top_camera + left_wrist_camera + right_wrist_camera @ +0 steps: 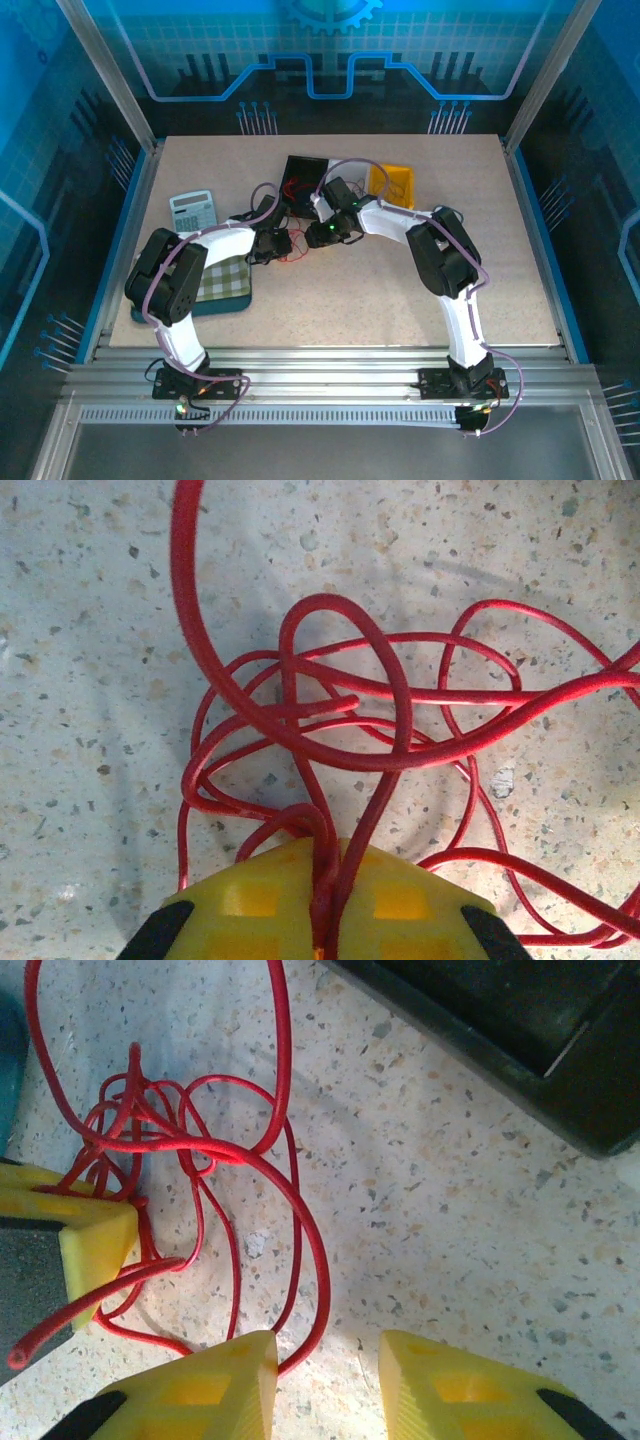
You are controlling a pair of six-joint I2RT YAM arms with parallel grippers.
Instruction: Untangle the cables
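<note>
The cables (345, 715) lie as a loose tangle of thin red loops on the speckled table. In the top view this red tangle (297, 252) sits between the two grippers. My left gripper (333, 855) is shut on two red strands that run up into the knot. My right gripper (328, 1345) is low over the table just right of the tangle, its yellow fingers apart. One red loop (318, 1290) curves past the inner edge of its left finger (225, 1380), and nothing is pinched. From above, the left gripper (270, 243) and the right gripper (322, 233) are close together.
A black tray (305, 172) stands right behind the grippers, its edge (520, 1050) close to the right one. A yellow bin (392, 185) is beyond it, a calculator (192, 210) at the left, and a checkered cloth on a teal tray (222, 282) under the left arm.
</note>
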